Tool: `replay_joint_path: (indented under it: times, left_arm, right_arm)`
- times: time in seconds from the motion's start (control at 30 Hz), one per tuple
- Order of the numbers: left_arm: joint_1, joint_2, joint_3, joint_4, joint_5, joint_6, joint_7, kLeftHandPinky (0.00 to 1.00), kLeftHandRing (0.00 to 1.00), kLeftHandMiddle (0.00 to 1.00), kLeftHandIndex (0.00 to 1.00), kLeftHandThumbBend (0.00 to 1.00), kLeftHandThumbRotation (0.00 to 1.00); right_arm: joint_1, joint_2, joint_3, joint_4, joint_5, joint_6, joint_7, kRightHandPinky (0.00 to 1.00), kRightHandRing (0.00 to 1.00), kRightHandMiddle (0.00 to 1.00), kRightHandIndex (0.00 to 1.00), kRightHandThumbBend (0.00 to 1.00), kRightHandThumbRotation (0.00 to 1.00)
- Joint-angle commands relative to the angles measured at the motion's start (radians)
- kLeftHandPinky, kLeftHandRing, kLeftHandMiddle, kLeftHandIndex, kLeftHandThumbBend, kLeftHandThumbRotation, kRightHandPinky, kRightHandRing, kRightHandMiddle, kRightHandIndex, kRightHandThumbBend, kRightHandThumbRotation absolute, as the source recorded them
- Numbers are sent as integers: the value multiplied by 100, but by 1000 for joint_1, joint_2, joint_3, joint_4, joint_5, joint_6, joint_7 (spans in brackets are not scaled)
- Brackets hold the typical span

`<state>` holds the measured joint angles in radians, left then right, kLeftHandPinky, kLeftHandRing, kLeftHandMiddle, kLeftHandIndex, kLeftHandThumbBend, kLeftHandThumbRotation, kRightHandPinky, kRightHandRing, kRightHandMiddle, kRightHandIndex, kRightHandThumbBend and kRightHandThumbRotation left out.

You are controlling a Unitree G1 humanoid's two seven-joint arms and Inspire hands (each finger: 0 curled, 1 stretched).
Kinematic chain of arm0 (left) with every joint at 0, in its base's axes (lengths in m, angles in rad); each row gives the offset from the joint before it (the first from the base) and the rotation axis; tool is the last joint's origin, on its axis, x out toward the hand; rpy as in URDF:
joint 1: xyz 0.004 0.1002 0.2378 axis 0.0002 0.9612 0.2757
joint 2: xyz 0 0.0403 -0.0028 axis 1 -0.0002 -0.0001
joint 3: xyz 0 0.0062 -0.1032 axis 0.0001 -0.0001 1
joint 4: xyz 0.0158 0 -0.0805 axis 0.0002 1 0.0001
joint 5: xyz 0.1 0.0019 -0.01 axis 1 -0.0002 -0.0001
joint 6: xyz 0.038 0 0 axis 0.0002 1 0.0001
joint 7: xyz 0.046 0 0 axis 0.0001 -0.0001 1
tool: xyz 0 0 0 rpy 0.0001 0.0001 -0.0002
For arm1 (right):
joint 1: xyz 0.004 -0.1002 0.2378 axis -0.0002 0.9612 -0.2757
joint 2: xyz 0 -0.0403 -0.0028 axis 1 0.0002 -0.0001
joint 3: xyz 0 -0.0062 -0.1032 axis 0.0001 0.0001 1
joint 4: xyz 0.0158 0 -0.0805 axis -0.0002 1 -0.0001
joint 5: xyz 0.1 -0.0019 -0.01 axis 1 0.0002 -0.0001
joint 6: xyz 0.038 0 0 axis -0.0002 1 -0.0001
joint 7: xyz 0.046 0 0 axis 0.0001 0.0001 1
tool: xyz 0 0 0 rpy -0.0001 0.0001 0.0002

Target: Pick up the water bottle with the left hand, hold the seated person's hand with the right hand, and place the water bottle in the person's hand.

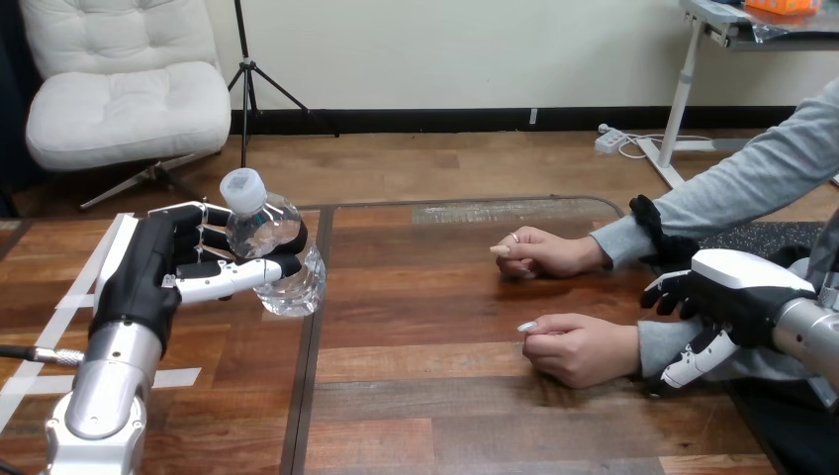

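A clear water bottle (280,259) with a white cap is tilted, cap toward the upper left, over the table's left part. My left hand (163,267) is shut on it, fingers and thumb curled round its body. I cannot tell whether its base touches the wood. At the right the person's two hands rest loosely closed on the table, the far one (546,252) and the near one (579,348). My right hand (727,297) sits at the grey sleeve of the near forearm, fingers relaxed above and below it, not visibly closed round it.
White tape strips (94,272) mark the table's left side. A seam (309,366) runs front to back through the wooden table (435,396). A dark mat (767,237) lies at the far right under the person's arms.
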<state>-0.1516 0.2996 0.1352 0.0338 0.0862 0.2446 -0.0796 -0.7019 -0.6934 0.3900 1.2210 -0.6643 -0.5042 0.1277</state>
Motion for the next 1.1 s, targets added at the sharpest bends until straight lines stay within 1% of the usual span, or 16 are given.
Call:
replay_joint_path:
  times: [0.0,0.5,0.6,0.7,0.8,0.93,1.0,1.07]
  left_arm:
    - [-39,10,13,-76,-13,-14,-1,30,37,42,44,67,0]
    - [-34,10,16,-93,-17,-11,-6,30,37,42,44,67,0]
    - [-33,9,16,-98,-17,-8,-6,30,37,42,44,67,0]
    - [-31,9,16,-104,-17,-8,-7,30,37,42,44,67,0]
    - [-28,10,15,-111,-16,-5,-7,30,37,42,44,67,0]
    - [-24,11,15,-118,-17,-14,-10,30,37,42,44,67,0]
    - [-23,11,15,-119,-18,-19,-12,30,37,42,44,67,0]
    - [-20,11,15,-128,-18,-16,-13,30,37,42,44,67,0]
  right_arm:
    - [-32,37,-4,-4,20,7,-25,66,77,79,80,98,31]
    - [-13,65,0,5,18,13,-56,67,77,80,79,94,29]
    - [-11,68,7,4,9,11,-68,67,77,80,79,94,30]
    - [-6,69,14,3,1,-4,-88,69,77,79,79,95,31]
    - [-4,68,30,2,-17,-25,-115,71,78,79,78,95,32]
    - [-9,70,58,7,-45,-23,-133,77,79,80,78,95,35]
    - [-11,72,66,10,-51,-20,-137,81,81,80,79,95,37]
    - [-13,73,77,12,-60,-21,-145,83,81,81,79,95,38]
